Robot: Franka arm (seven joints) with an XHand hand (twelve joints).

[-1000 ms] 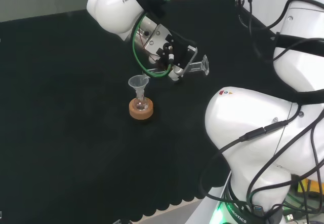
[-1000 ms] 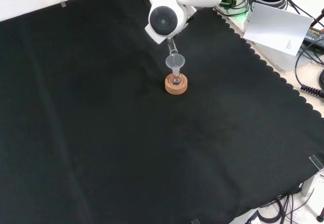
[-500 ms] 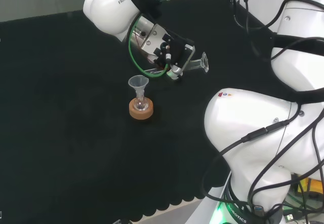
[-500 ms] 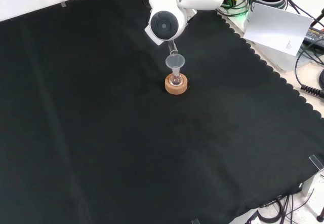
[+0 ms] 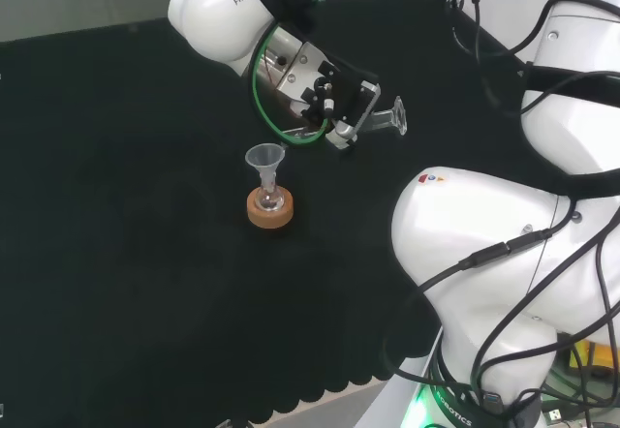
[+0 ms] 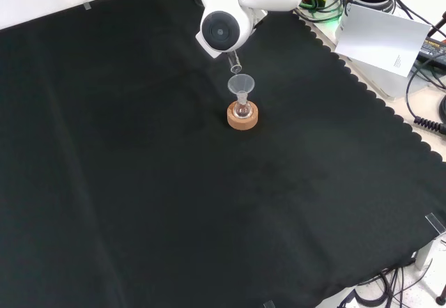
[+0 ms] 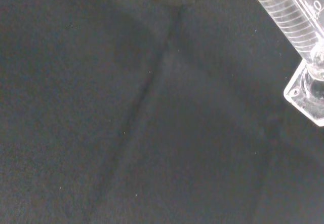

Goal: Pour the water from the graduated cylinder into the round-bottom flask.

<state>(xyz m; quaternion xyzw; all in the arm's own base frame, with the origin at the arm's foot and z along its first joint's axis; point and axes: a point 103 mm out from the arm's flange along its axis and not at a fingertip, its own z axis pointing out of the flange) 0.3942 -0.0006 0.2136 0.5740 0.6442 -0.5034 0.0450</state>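
The cylinder (image 5: pixel 373 124) is being held by the hand (image 5: pixel 334 108), fingers curled round its tube, and is being carried tipped nearly level above the bench (image 5: pixel 126 254). Its foot is pointing out to the right of the hand in the head view, while its mouth is being angled down towards the funnel (image 5: pixel 264 160), which is standing just below and to the left of the hand. The funnel is sitting in the neck of the flask (image 5: pixel 269 198), which is being kept upright by a cork stand (image 5: pixel 270 209).

From the front, the mouth of the cylinder is seen hanging just above the funnel's rim, slightly to its left and clear of it. Whether water is running cannot be told. The pouring step is judged to be in hand. Next, the mouth is to be brought squarely over the funnel and the tilt eased further, with care that the funnel is not being knocked.
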